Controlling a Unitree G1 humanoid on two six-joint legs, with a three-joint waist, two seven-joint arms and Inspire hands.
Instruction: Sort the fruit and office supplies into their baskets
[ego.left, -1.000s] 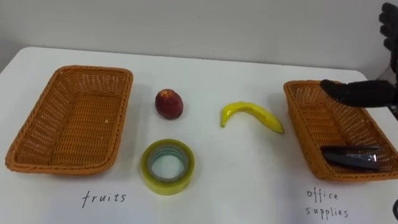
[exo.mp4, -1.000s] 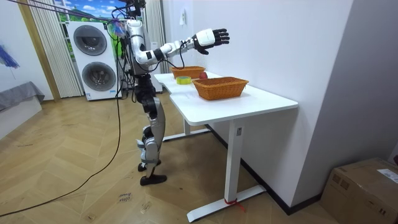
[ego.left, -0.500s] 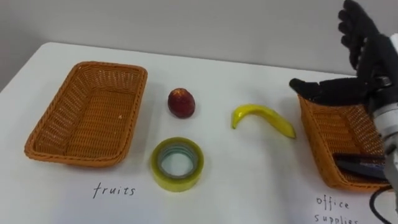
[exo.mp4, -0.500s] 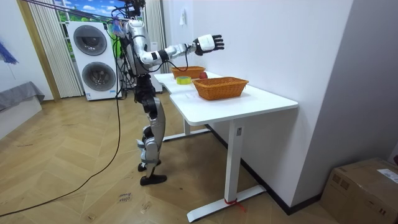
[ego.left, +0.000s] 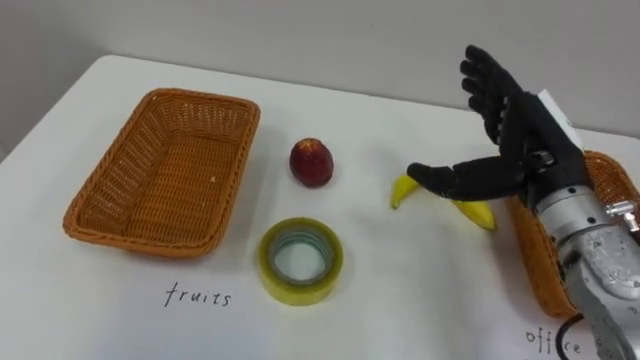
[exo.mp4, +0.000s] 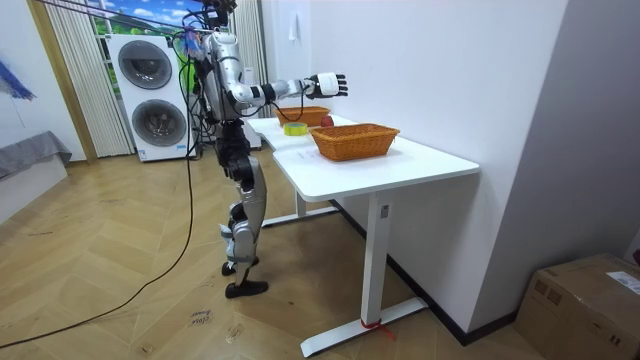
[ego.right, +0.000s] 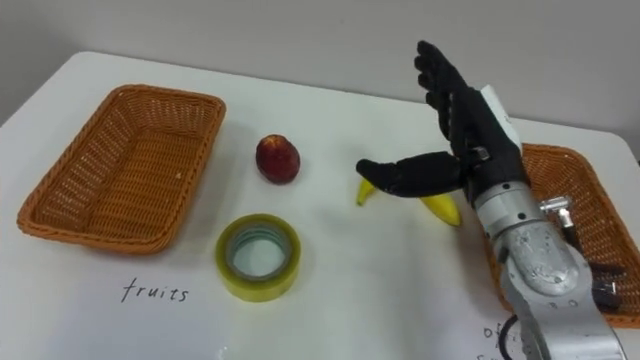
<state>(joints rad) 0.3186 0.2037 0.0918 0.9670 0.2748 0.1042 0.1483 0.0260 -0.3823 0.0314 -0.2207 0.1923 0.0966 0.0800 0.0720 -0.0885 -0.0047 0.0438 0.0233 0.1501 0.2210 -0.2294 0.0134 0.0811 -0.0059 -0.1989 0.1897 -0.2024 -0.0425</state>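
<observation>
The right robot hand (ego.left: 525, 140) is up over the middle right of the table (ego.left: 420, 300), spread wide, fingers straight and fanned upward, thumb stuck out to the left, and it holds nothing. That thumb hangs right across the banana (ego.left: 403, 188), whose yellow ends poke out on either side of it; whether it touches the fruit I cannot tell from here. In the room view the robot stands at the long side of the table with that arm stretched out over the top. Just behind the forearm sits the right basket (ego.right: 560, 152), and the banana lies just beside its near wall. Further left, a red fruit (ego.left: 312, 162) rests on the bare tabletop, a tape roll (ego.left: 300, 262) lies flat a little nearer the robot, and the left basket (ego.left: 232, 165), which I take to be the fruit one, stands empty at the far left. So the step in hand looks like going past the banana toward the red fruit and the tape roll, with most of the sorting not yet done. The next move calls for carrying the open hand on left to the red fruit and the tape roll, leaving the banana on the table.
</observation>
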